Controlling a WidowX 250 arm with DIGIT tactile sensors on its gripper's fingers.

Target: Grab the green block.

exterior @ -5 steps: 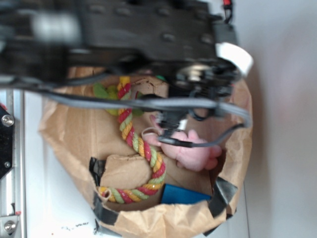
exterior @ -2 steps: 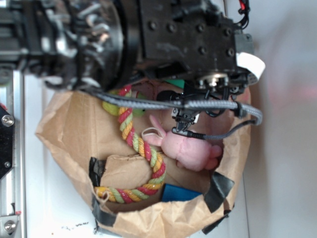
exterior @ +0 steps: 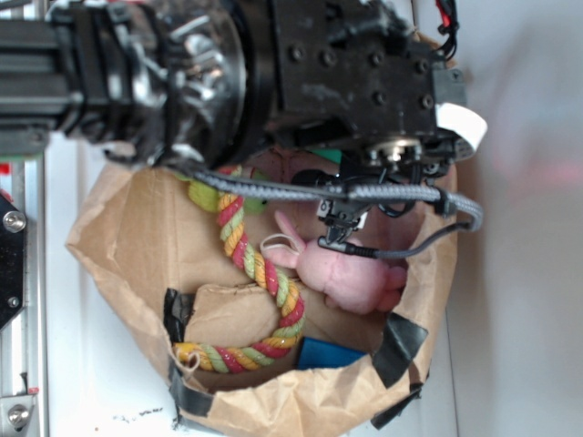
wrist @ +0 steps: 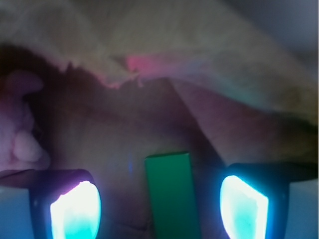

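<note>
The green block (wrist: 169,194) lies flat on the brown floor of the paper bag, end-on in the wrist view. My gripper (wrist: 159,206) is open and hangs over it. One glowing pad (wrist: 75,209) stands on its left and the other on its right, each with a gap to the block. In the exterior view only a green sliver of the block (exterior: 326,156) shows under the black arm, which hides the fingers.
The open brown paper bag (exterior: 127,237) holds everything. A pink plush bunny (exterior: 351,273) lies close by, to the left in the wrist view (wrist: 17,129). There is also a coloured rope toy (exterior: 255,264), a blue block (exterior: 332,353) and a light-green plush (exterior: 205,193).
The arm has swung in over the bag's upper part and settled. It was blurred a second ago and has barely shifted in the last half second.
</note>
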